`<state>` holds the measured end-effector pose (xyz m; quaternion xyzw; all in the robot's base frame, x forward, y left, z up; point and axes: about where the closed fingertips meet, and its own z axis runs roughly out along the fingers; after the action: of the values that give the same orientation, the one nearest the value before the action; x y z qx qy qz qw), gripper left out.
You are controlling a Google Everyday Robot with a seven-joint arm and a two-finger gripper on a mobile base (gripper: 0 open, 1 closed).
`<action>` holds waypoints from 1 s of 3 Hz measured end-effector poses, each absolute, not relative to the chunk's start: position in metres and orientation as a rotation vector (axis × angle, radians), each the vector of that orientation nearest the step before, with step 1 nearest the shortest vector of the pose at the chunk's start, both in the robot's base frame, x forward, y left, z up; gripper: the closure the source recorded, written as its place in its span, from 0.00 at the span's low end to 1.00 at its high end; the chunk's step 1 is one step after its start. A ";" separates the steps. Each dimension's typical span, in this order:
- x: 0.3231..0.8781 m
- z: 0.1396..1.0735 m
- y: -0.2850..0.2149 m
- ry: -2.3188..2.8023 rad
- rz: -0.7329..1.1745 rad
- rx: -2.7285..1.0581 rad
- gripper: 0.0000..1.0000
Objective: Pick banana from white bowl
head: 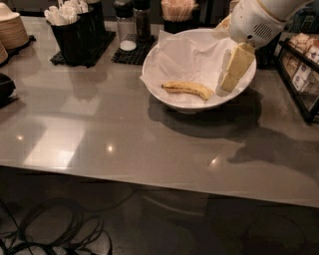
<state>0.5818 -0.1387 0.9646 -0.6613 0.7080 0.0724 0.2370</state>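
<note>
A small yellow banana [188,88] with dark tips lies in the front part of the large white bowl [160,91], on crinkled white paper [192,57]. The bowl stands on the grey counter, right of centre at the back. My gripper [228,82] hangs from the white arm [254,22] at the top right. It hovers above the bowl's right side. Its cream tip is just right of the banana's right end, a short gap apart. It holds nothing that I can see.
A stack of tan plates [11,31] stands at the far left. Black holders with cutlery [75,30], shakers [132,22] and a cup of straws [177,10] line the back edge. A rack [301,74] stands at the right. A dark dish [6,87] sits at the left edge.
</note>
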 end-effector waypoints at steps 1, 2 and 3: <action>0.612 0.949 -0.117 1.905 0.255 -1.870 0.00; 0.616 0.949 -0.115 1.899 0.251 -1.860 0.00; 0.621 0.937 -0.112 1.921 0.265 -1.849 0.00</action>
<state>0.6210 -0.1116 0.9366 -0.6718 0.6978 0.0962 0.2290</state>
